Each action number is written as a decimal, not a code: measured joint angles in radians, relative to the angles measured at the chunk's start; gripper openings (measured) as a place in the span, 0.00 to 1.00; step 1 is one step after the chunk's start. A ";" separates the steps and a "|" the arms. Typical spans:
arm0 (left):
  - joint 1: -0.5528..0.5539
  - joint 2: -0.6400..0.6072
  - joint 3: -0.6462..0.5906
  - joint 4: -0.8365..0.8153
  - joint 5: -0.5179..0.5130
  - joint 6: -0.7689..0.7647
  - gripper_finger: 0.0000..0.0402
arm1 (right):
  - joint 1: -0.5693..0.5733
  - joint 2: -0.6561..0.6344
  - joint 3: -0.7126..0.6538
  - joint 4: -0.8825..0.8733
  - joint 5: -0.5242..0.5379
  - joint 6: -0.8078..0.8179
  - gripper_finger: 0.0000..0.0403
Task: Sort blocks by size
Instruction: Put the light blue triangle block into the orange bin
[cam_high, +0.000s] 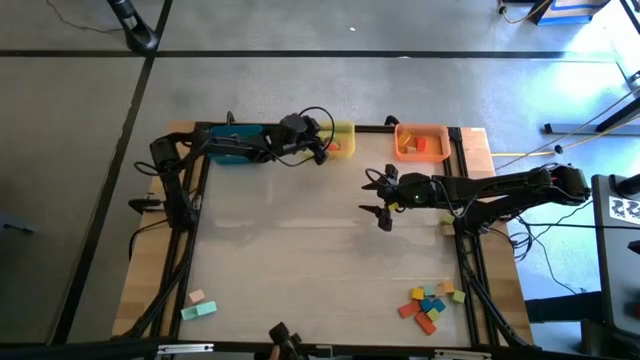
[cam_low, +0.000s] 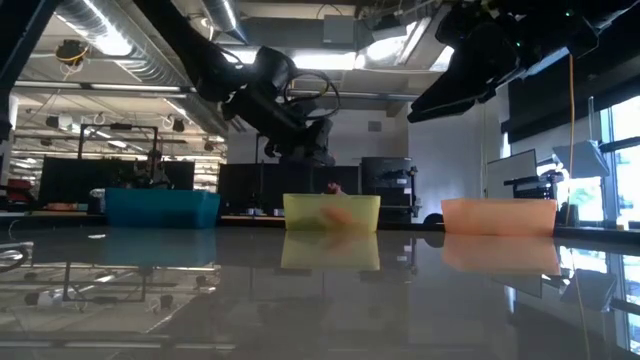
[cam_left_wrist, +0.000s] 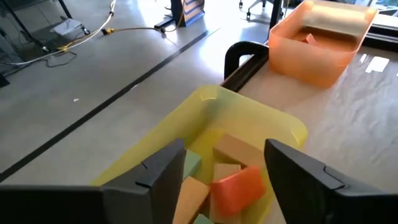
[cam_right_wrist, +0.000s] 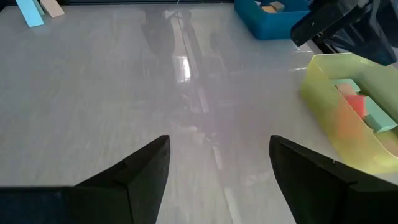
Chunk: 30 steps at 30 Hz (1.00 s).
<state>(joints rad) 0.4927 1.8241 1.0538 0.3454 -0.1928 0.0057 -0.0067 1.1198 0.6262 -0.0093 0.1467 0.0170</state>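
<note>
My left gripper (cam_left_wrist: 225, 149) hangs open over the yellow bin (cam_left_wrist: 249, 115) at the table's far edge (cam_high: 325, 150). Below and between its fingers an orange-red block (cam_left_wrist: 239, 186) lies tilted on tan (cam_left_wrist: 239, 148) and green (cam_left_wrist: 191, 165) blocks inside the bin. Whether a finger touches it, I cannot tell. My right gripper (cam_high: 368, 195) waits open above the bare table right of centre, with nothing between its fingers (cam_right_wrist: 219, 143). A pile of several coloured blocks (cam_high: 430, 300) lies at the near right. Three more blocks (cam_high: 198, 305) lie at the near left.
A blue bin (cam_high: 235, 145) stands left of the yellow one and holds a few blocks (cam_right_wrist: 270, 7). An orange bin (cam_high: 422, 140) with blocks stands to its right. A black frame (cam_high: 200, 200) runs along the table's edges. The table's middle (cam_high: 300, 250) is bare.
</note>
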 joint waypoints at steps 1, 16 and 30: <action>-0.001 -0.008 0.000 -0.013 0.000 0.002 0.53 | 0.000 0.000 0.000 0.000 0.000 0.000 0.68; -0.233 -0.434 0.017 -0.555 -0.001 0.138 0.53 | 0.000 0.000 0.000 -0.007 -0.001 0.000 0.68; -0.630 -0.524 0.016 -1.126 0.000 -0.180 0.53 | 0.000 0.000 0.000 -0.014 -0.002 0.000 0.68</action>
<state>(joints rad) -0.1371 1.3000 1.0698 -0.7806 -0.1929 -0.1745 -0.0067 1.1198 0.6266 -0.0238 0.1452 0.0168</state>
